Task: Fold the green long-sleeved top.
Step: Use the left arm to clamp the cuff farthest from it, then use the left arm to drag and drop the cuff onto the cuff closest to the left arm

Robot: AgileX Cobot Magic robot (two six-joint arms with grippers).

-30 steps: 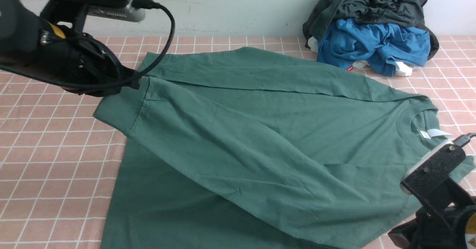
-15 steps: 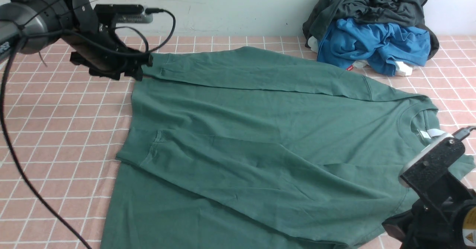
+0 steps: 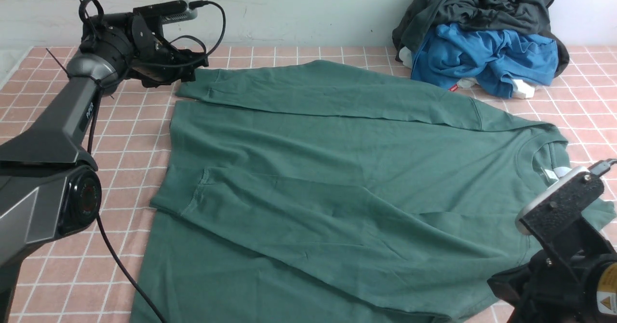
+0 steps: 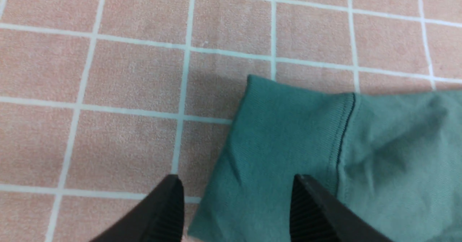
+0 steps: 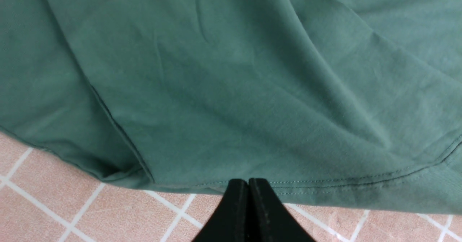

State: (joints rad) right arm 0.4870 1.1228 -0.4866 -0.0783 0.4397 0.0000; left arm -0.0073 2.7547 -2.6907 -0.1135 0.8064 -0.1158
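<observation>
Green top (image 3: 337, 168) lying flat | left gripper (image 4: 237, 178), ten o'clock: jaws spread wide, empty, astride cuff (image 4: 285, 126), likely to grab it | right gripper (image 5: 248, 184), four o'clock: jaws pressed together at top's edge, hold unclear

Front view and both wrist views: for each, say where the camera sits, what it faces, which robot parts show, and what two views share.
Front view: between the arms, facing forward over the green long-sleeved top; left arm and right arm show.
Left wrist view: on the left wrist, above a sleeve cuff; open left fingers show.
Right wrist view: on the right wrist, above the top's edge; shut right fingers show.
Shared: front and left wrist views show that cuff.
</observation>
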